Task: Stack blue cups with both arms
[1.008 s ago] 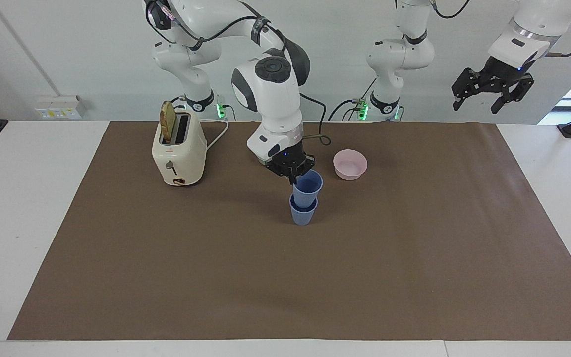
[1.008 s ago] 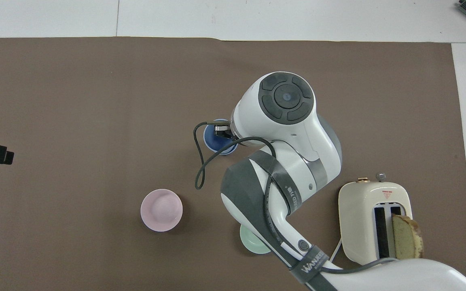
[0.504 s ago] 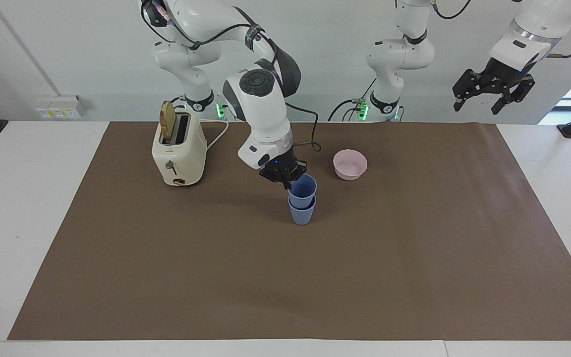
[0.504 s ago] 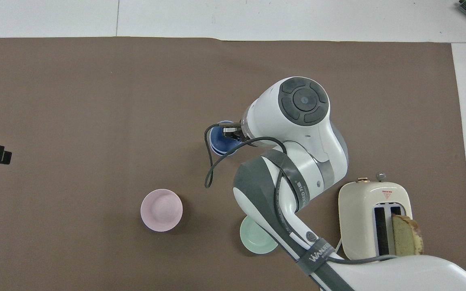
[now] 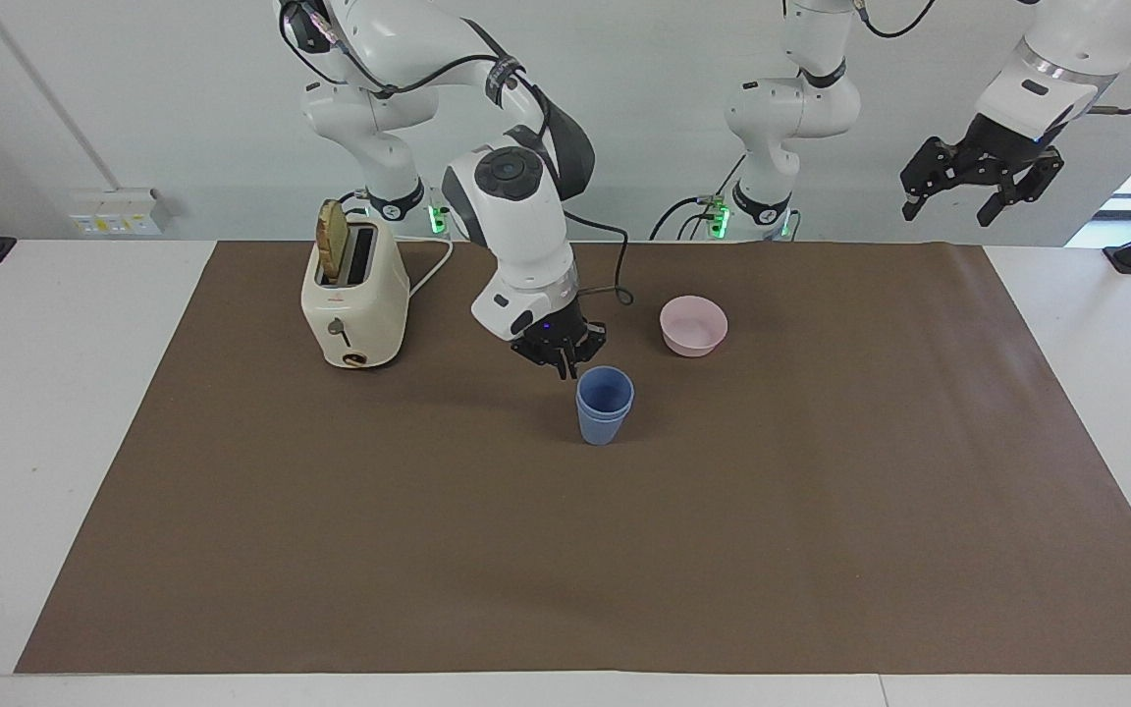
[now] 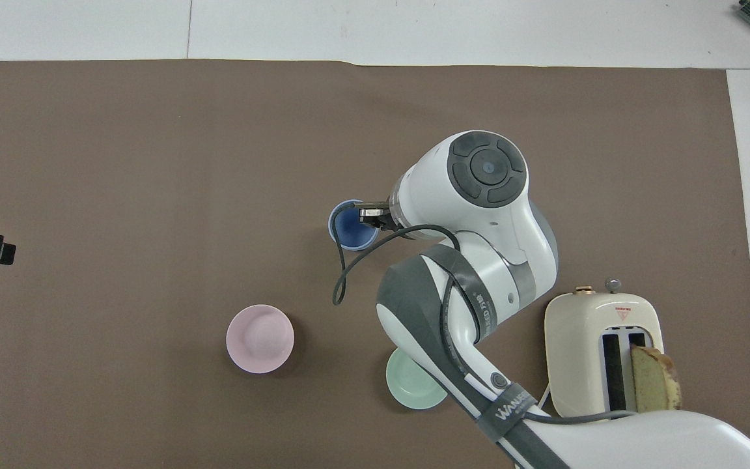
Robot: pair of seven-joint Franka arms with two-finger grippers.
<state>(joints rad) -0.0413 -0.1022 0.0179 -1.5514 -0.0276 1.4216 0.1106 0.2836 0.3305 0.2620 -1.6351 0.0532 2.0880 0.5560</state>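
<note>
Standing nested, one inside the other, on the brown mat point(image 5: 821, 511): blue cups point(image 5: 605, 405), near mid-table, farther from the robots than the pink bowl point(image 5: 693, 325). Right gripper point(image 5: 565, 355) just above the stack's rim, fingers slightly parted, gripping nothing. Left gripper point(image 5: 980, 177) raised high at the left arm's end, waiting, fingers spread, empty.

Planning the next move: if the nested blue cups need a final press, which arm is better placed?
Probably the right. The right gripper hangs just above the rim of the blue cups, one nested in the other on the mat. The left gripper waits high over the left arm's end of the table.
</note>
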